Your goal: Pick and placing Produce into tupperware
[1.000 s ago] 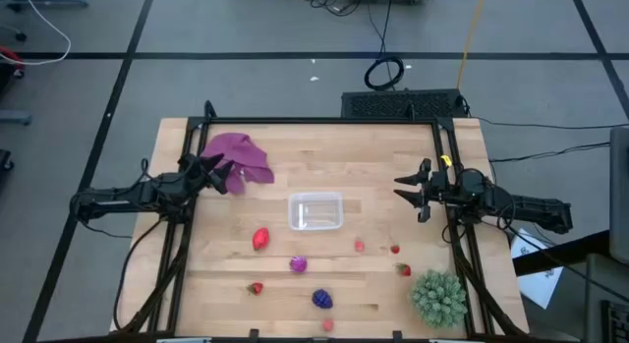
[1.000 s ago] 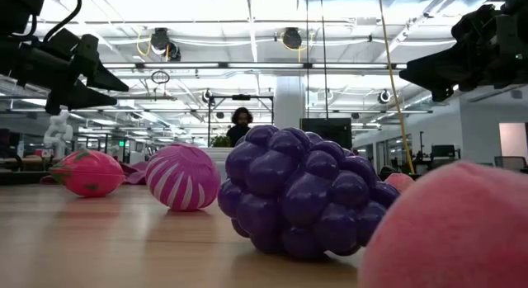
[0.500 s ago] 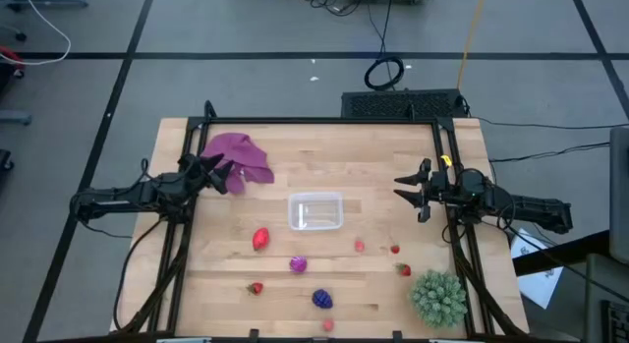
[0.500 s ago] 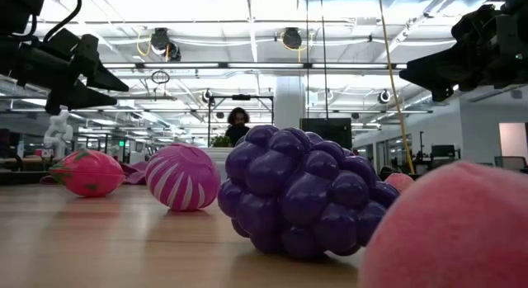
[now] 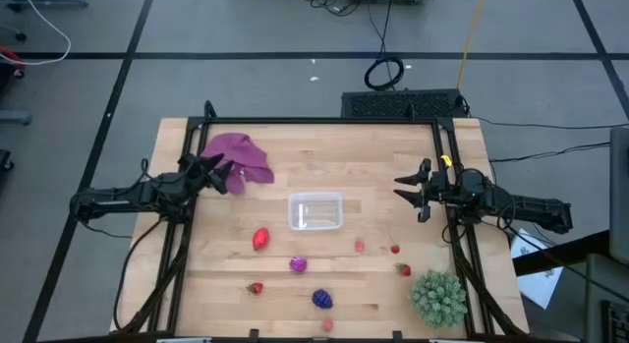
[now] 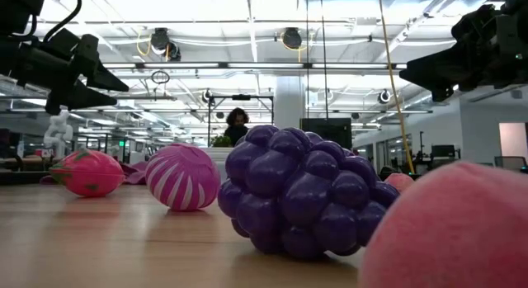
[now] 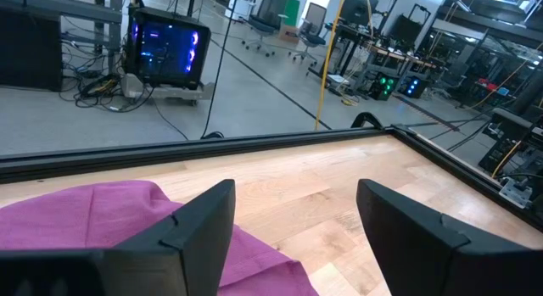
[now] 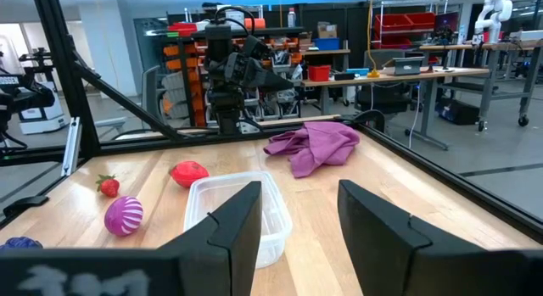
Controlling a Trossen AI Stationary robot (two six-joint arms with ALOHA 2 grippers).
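The clear tupperware [image 5: 315, 211] sits empty at the table's middle, also in the right wrist view [image 8: 239, 213]. Toy produce lies on the near half: a red fruit [image 5: 260, 238], a magenta striped one [image 5: 298, 264], a dark purple berry [image 5: 321, 299], small strawberries [image 5: 256, 288] [image 5: 403, 269], and a pale pink piece [image 5: 327, 324]. My left gripper [image 5: 214, 172] hovers open at the left edge, by the purple cloth. My right gripper [image 5: 410, 193] hovers open at the right edge, facing the tub.
A purple cloth [image 5: 239, 156] lies crumpled at the far left. A green spiky plant [image 5: 438, 297] stands at the near right corner. Black frame rails run along the table's left, right and far edges. Bare wood lies between tub and far edge.
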